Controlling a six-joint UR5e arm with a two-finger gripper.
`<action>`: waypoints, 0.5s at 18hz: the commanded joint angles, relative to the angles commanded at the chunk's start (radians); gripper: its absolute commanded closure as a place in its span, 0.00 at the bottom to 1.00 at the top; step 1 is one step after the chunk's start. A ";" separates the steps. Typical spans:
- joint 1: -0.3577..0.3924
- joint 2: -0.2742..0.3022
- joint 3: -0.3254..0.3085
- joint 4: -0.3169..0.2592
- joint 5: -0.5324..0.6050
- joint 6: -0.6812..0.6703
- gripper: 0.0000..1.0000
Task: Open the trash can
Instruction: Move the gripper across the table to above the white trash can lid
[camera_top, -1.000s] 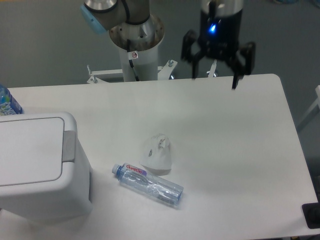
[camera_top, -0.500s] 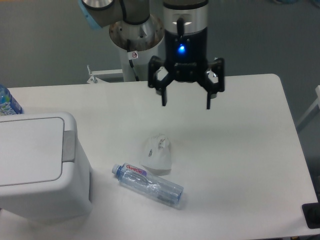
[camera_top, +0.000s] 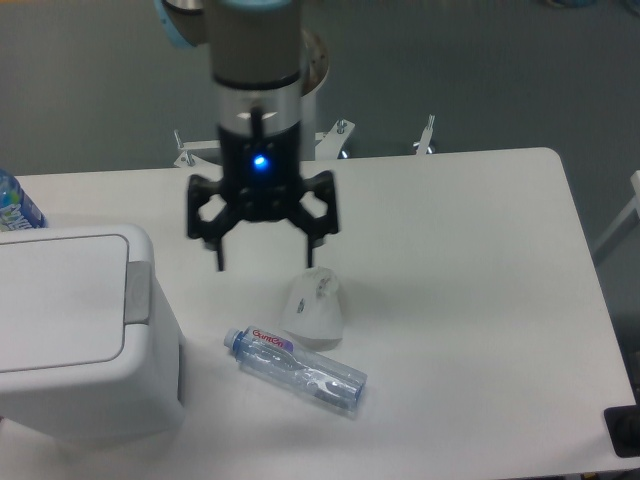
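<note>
White tabletop (camera_top: 470, 300) fills most of the view, with grey floor behind its far edge. Over its middle the arm (camera_top: 255, 60) comes straight down from the top of the picture, its pale cylindrical wrist running into a black body with a small blue light lit on the front. Below that hangs the gripper (camera_top: 266, 258), pointing down at the table, its two black fingers spread wide with nothing between them. One fingertip (camera_top: 219, 262) hangs free over bare table; the other lines up with the top of the paper wad (camera_top: 313, 308) from this angle, but is high above it and not touching.

The paper wad sits directly beneath the gripper, slightly toward its right-hand finger as seen here. Just past the wad, nearer the camera, a clear water bottle (camera_top: 296, 367) lies on its side, cap end pointing toward the trash can and its middle nearly against the wad's lower edge.

Well off to the side of the gripper, at the picture's left edge and lower down, stands the trash can (camera_top: 85, 340), large and white, its flat lid down and the grey push tab (camera_top: 137, 291) on the side facing the gripper. Behind it, a second bottle (camera_top: 15, 203) shows partly at the frame edge.
</note>
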 joint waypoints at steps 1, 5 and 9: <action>-0.011 -0.002 0.002 0.009 0.000 -0.009 0.00; -0.038 -0.002 -0.005 0.015 0.000 -0.009 0.00; -0.060 -0.005 -0.006 0.017 0.000 -0.023 0.00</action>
